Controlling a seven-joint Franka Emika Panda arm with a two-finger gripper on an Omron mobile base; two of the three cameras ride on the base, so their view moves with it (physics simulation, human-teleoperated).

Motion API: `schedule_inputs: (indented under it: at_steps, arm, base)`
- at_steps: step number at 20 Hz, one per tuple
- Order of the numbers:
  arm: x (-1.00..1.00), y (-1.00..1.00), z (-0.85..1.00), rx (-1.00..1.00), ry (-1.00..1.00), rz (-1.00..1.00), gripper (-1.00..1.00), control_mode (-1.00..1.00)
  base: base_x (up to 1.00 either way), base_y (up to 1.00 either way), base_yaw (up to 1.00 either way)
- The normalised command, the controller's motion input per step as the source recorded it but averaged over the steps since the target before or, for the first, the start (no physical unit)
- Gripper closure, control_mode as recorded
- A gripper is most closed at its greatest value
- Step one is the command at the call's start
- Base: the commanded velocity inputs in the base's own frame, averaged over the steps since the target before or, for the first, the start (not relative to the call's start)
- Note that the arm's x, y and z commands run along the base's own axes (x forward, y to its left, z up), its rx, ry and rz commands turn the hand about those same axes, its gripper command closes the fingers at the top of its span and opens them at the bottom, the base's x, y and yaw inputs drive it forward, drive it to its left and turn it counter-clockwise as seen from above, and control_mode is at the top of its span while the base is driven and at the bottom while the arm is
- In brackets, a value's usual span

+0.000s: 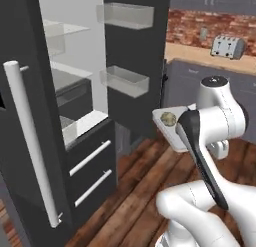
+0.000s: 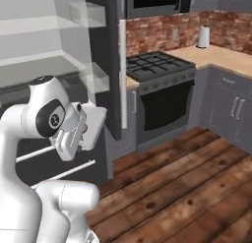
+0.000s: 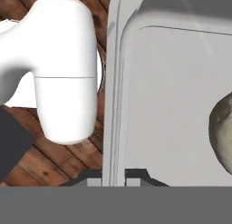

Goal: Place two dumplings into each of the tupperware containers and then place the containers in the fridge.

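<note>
my pincer (image 3: 113, 180) was pinched tight on the rim of the pale grey-white tupperware container (image 1: 172, 128) — held up in the air over the wooden floor (image 1: 135, 191), just beside the open fridge (image 1: 75, 91). one mottled dumpling (image 1: 168, 119) sat inside the tub, near its wall. stove (image 2: 157, 70) off to the right.

Kitchen: fridge (image 1: 75, 116), stove (image 2: 157, 70), toaster (image 1: 227, 46)
</note>
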Motion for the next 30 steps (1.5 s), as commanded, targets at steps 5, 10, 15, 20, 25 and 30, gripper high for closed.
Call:
schedule_inputs:
  at_steps: [5,10,15,20,25,30]
  arm:
    - [0.00,0.00,0.00,0.00,0.00,0.00,1.00,1.00]
    - [0.00,0.00,0.00,0.00,0.00,0.00,1.00,1.00]
    - [0.00,0.00,0.00,0.00,0.00,0.00,1.00,1.00]
    - [0.00,0.00,0.00,0.00,0.00,0.00,1.00,1.00]
    - [0.00,0.00,0.00,0.00,0.00,0.00,1.00,1.00]
    - [0.00,0.00,0.00,0.00,0.00,0.00,1.00,1.00]
  base:
    - [0.63,-0.43,0.55]
    - [0.00,-0.01,0.72]
    - [0.47,-0.08,0.51]
    - [0.81,-0.34,0.32]
    - [0.58,-0.17,0.18]
    - [0.64,-0.05,0.03]
